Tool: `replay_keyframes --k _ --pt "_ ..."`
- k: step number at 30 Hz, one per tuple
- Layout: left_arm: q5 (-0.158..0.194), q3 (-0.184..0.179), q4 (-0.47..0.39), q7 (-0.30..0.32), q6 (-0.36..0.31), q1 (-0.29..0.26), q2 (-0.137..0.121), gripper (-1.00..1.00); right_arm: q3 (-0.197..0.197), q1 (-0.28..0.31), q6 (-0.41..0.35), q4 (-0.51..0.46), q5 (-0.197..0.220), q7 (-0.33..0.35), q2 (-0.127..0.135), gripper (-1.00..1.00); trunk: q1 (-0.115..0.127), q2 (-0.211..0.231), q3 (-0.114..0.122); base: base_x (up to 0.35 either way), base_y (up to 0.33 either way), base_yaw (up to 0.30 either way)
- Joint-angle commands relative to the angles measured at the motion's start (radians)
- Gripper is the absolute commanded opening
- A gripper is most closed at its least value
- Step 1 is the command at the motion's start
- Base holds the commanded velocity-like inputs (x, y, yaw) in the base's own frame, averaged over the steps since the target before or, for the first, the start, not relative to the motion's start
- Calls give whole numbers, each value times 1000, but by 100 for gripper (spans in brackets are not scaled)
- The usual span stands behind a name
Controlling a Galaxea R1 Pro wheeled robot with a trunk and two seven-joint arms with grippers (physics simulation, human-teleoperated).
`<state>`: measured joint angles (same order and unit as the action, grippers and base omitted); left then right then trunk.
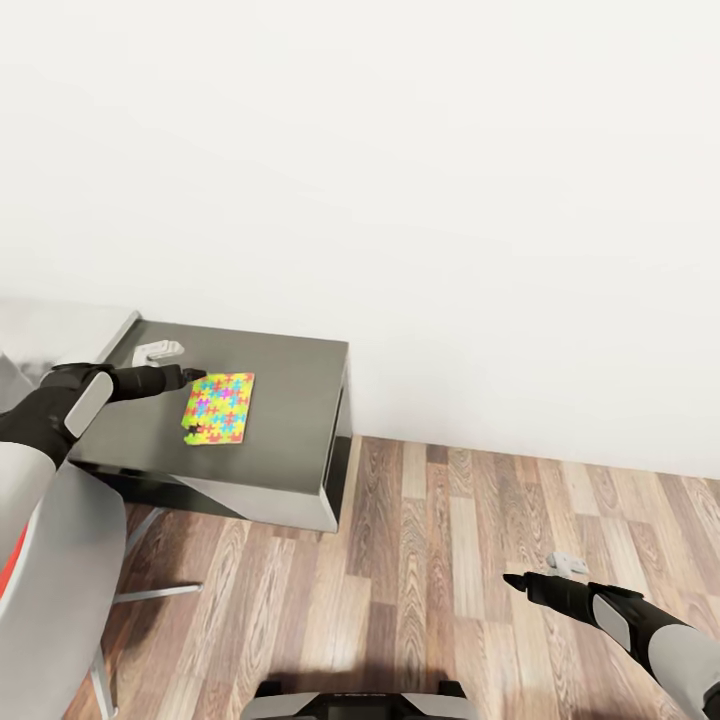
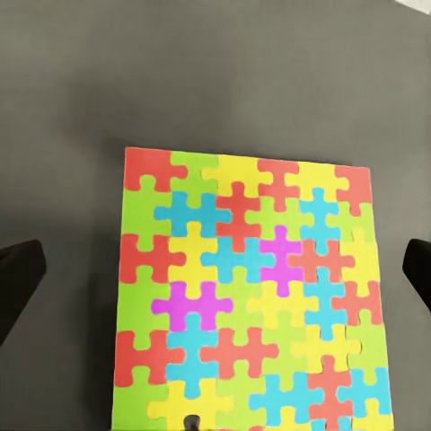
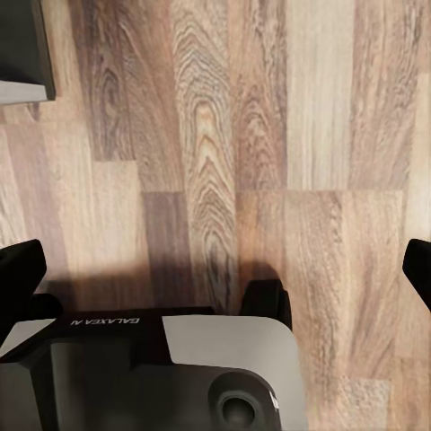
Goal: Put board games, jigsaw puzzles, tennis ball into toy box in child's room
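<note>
- Left gripper (image 1: 193, 403) hovers over the jigsaw puzzle (image 1: 219, 407) on the dark table (image 1: 290, 400), fingers spread.
- Right gripper (image 1: 515, 579) hangs above the wood floor (image 1: 420, 560), fingers spread.

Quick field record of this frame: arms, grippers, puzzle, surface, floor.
left gripper: open, above the puzzle's near-wall edge, holding nothing
right gripper: open, empty, low over the floor
puzzle: flat on the dark cabinet top, one piece jutting from an edge
cabinet top: dark grey, against the white wall
grey object: small, beside the left gripper; part of the left arm's own wrist
floor: wood planks
robot base: below the right gripper
</note>
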<state>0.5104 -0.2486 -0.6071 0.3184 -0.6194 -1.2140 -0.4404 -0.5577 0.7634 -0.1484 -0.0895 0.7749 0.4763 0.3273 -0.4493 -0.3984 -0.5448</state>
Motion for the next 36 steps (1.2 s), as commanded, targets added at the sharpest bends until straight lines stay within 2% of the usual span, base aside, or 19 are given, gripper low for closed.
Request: replay_keyframes --k 1,22,36 --pt "3 -4 0 1 -2 -1 -1 100 -5 1 -7 -1 10 2 1 100 -1 -2 -1 79 46 0" --pt "2 -4 1 1 -1 2 0 100 -5 1 -7 -1 10 2 1 100 -1 -2 -2 94 6 0" --pt "2 -3 1 1 8 5 2 100 -5 1 -8 -1 10 2 1 100 -1 -2 -20 3 0 51"
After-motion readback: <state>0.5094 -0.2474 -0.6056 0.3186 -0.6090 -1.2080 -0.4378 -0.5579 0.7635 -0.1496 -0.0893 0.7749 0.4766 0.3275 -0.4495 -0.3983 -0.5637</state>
